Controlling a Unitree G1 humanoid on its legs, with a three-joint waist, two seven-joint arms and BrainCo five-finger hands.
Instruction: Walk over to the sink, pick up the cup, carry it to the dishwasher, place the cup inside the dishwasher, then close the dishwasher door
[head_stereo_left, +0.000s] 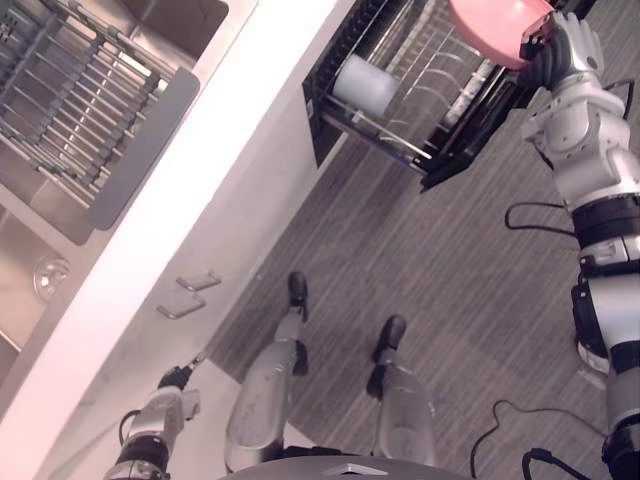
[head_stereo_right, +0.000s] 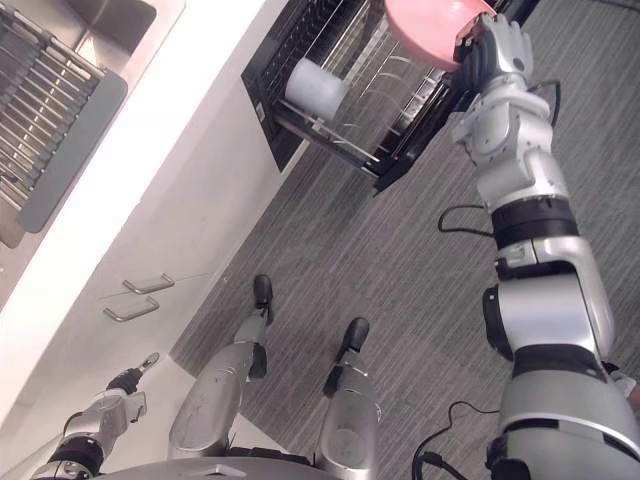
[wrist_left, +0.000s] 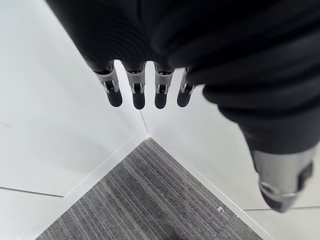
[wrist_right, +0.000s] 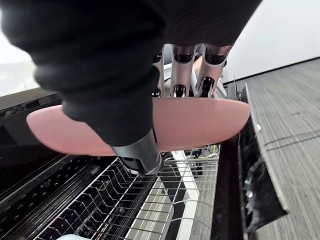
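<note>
"Where was the pink shallow bowl (wrist_right: 200, 122)?"

"In the right hand (head_stereo_right: 490, 45). Its fingers (wrist_right: 185, 60) curled over the upper rim and the thumb (wrist_right: 140, 150) pressed from underneath, so the bowl was pinched between them and held roughly flat."

"Over the machine?"

"Yes. Just below the hand was the silver wire rack (wrist_right: 150, 200) of the black dishwasher (head_stereo_left: 325, 110), drawn out. The bowl hung above the wires, apart from them as far as I could tell. A white cylindrical cup (head_stereo_left: 365, 85) sat in that rack, further from the hand, toward the white counter (head_stereo_left: 200, 170)."

"And the left hand (wrist_left: 135, 95)?"

"Low beside the white cabinet front (wrist_left: 60, 125), fingers straight and loose, holding nothing, with grey striped floor (wrist_left: 150, 200) beneath it."
</note>
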